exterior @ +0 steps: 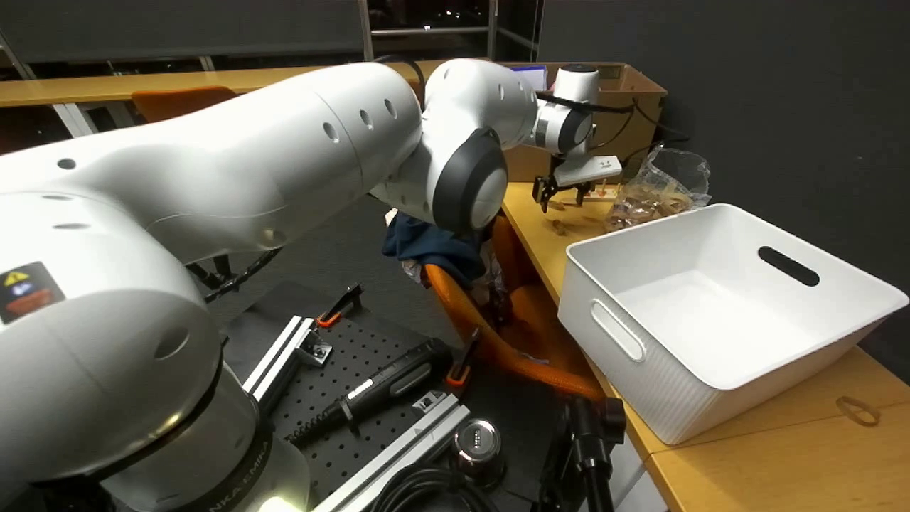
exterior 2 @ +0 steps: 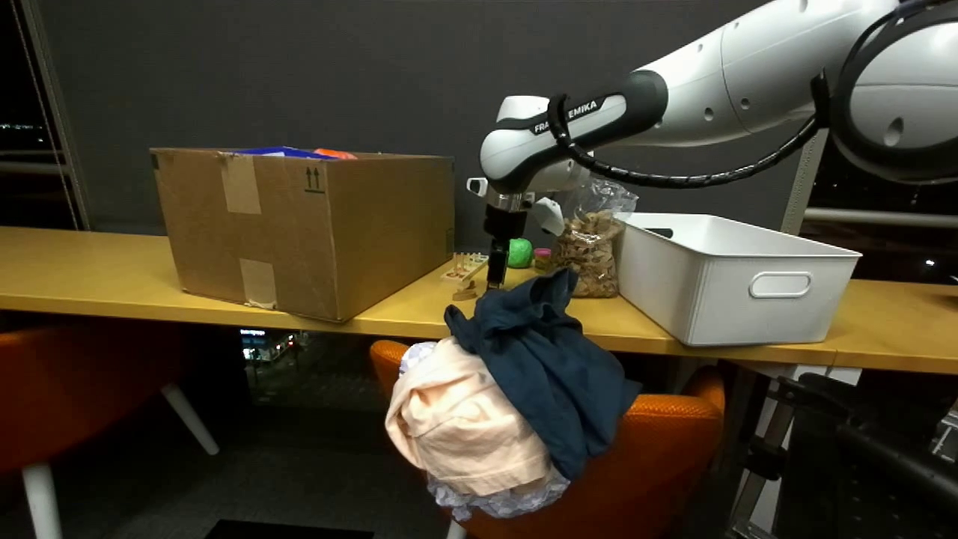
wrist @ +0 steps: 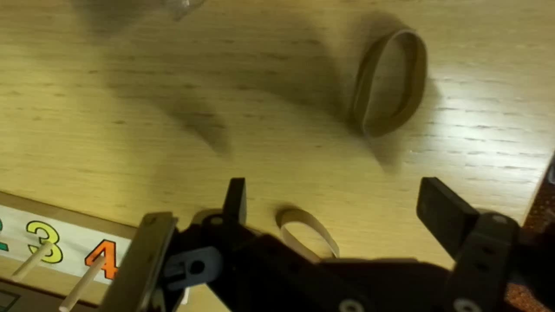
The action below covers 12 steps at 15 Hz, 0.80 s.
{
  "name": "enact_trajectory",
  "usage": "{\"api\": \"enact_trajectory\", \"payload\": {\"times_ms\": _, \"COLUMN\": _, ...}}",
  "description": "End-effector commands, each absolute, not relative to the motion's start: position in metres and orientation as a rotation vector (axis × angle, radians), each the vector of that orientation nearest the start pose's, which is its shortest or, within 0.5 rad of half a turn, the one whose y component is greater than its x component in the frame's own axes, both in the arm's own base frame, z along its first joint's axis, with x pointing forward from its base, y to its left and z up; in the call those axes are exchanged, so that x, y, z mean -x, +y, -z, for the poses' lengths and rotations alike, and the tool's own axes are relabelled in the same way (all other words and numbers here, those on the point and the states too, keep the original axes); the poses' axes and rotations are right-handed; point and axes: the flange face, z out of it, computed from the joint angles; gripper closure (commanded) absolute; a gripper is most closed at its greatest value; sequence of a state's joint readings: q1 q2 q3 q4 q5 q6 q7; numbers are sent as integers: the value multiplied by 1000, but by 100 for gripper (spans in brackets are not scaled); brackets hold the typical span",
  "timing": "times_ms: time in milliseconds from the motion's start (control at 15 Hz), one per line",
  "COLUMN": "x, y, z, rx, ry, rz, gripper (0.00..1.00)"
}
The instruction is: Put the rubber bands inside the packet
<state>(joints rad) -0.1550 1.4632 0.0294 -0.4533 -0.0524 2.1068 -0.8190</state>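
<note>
While the pincer [wrist: 333, 193] hangs over the bench [wrist: 269, 164] with its jaws spread wide, the upper rubber band [wrist: 417, 86] in the wrist view rests on edge: oval loop, long axis nearly top to bottom of the view, upper end leaning right. Lies past the fingertips, closer to the right-hand one as seen. Lower rubber band [wrist: 303, 216]: slimmer loop, long axis slanting from upper left to lower right, between the fingers as seen, lower end hidden by the pincer; contact can't be told. Third rubber band [exterior: 852, 418], in an exterior view: on the bench near the white tub [exterior: 682, 398], well apart from the pincer, axis slanting down to the right. Loose bands seen: three.

Packet [exterior 2: 610, 198]: one, transparent, upright on the bench, long axis vertical, crinkled top up, just beside the tub, near the pincer; tan bands [exterior 2: 587, 258] inside, too many to count.

Also one cardboard box [exterior 2: 389, 232], one green ball [exterior 2: 519, 253], one numbered peg board [wrist: 77, 249], two pegs [wrist: 82, 284] in the wrist view.
</note>
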Motion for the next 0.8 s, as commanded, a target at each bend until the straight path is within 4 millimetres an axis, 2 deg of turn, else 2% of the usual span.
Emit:
{"api": "enact_trajectory", "payload": {"times_ms": 0, "x": -808, "y": -132, "z": -165, "rx": 3091, "ry": -1021, "rz": 189, "gripper": 0}}
{"api": "enact_trajectory", "payload": {"times_ms": 267, "x": -805, "y": -136, "z": -163, "rx": 3114, "ry": -972, "rz": 128, "gripper": 0}}
{"api": "enact_trajectory", "payload": {"times_ms": 733, "x": -796, "y": -126, "z": -134, "rx": 3108, "ry": -899, "rz": 22, "gripper": 0}}
